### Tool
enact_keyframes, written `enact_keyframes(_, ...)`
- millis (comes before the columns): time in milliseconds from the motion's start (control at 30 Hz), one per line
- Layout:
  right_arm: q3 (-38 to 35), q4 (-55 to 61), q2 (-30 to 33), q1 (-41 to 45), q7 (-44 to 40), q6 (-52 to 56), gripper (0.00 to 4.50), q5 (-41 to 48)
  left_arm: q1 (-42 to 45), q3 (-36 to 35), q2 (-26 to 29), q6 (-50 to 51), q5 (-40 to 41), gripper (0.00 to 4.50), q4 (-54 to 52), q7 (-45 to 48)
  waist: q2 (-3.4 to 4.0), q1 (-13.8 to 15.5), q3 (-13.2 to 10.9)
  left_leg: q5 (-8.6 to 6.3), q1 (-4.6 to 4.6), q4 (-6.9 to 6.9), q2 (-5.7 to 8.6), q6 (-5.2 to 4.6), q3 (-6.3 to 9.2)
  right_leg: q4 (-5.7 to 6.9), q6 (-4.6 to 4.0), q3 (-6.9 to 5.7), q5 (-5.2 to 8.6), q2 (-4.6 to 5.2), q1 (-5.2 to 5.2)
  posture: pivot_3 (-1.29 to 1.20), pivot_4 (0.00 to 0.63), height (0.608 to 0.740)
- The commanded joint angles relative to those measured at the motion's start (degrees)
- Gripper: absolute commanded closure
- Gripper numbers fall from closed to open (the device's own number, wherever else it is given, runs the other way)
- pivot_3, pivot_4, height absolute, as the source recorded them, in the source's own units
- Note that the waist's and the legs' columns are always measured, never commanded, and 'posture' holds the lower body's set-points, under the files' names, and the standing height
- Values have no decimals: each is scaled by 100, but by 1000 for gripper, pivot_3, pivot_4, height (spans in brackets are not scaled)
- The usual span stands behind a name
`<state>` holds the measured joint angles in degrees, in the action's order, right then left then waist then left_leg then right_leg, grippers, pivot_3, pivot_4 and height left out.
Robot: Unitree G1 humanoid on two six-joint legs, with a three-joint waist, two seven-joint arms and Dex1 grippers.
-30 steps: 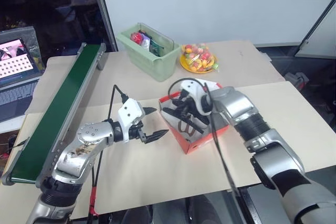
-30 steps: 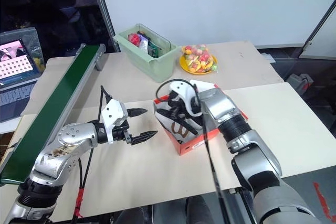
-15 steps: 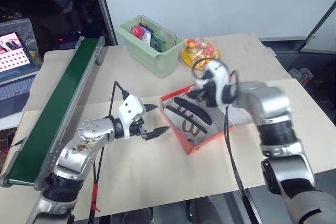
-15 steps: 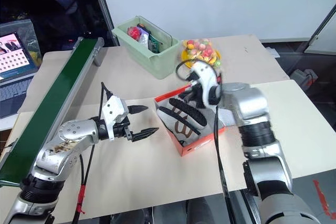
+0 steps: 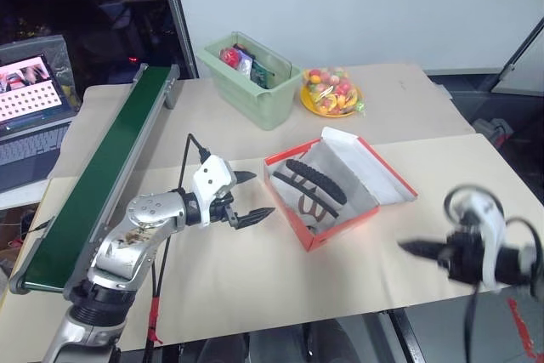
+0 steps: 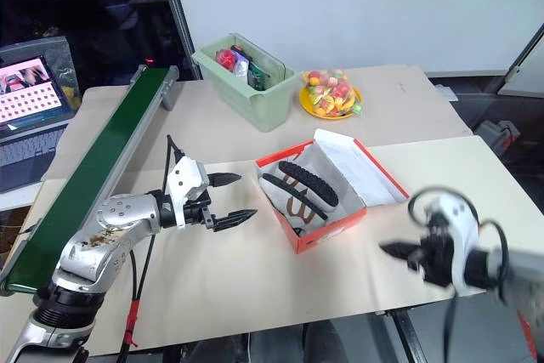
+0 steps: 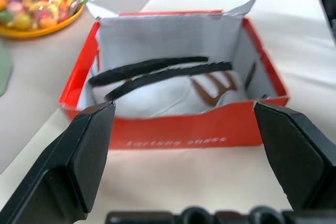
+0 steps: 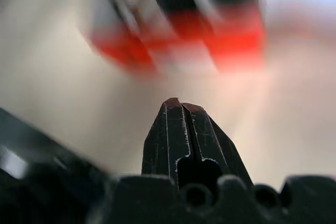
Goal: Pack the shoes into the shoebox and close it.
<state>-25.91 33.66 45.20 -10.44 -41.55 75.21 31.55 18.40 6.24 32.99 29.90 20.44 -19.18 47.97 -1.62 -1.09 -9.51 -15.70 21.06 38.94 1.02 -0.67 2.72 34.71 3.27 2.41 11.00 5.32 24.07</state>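
Your counter (image 5: pixel 255 286) carries the open shoebox (image 5: pixel 316 234) at its middle, both shoes (image 5: pixel 310 201) lying inside. Your left gripper (image 5: pixel 247 196) hovers spread wide and empty just beside it; your right gripper (image 6: pixel 393 252), pinched closed and empty, hangs well apart.

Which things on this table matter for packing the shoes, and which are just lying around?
Part of the job:
- shoes, lying in the box, on their sides
- shoebox, lid open

Just lying about:
- green bin of packets
- yellow plate of sweets
- green conveyor belt
- laptop
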Motion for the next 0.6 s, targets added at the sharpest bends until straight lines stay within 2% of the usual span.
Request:
enact_keyframes(33,591,-515,-701,356,1237,-666,4490,-764,111,3,-31,-116,50,0,-106,46,-3,-83,-2,0,-3,1,0,1,-8,0,-3,6,1,3,-2,0,150,740)
enact_keyframes(133,899,-1014,-1337,766,1836,-1169,4490,-1138,140,26,-51,-126,33,0,-93,68,3,-140,-2,9,-5,6,3,14,-10,15,-2,19,0,2,2,0,150,740)
enact_keyframes(267,871,-1810,-1970,1348,2332,-1691,4490,-1301,175,52,-74,-126,23,0,-73,69,5,-129,-1,13,-25,4,6,18,5,24,-3,20,-3,-5,16,0,150,740)
enact_keyframes(367,740,-2489,-2236,1759,2594,-2163,4490,-1394,199,68,-86,-134,16,0,-58,70,6,-111,-1,12,-19,0,12,16,7,21,-42,20,-27,2,20,0,150,740)
enact_keyframes(600,240,-3571,-2649,2549,2934,-2849,4490,-1202,258,50,-83,-130,25,0,-39,74,9,-94,-1,4,-15,-6,14,6,9,11,-41,15,-25,4,22,0,150,740)
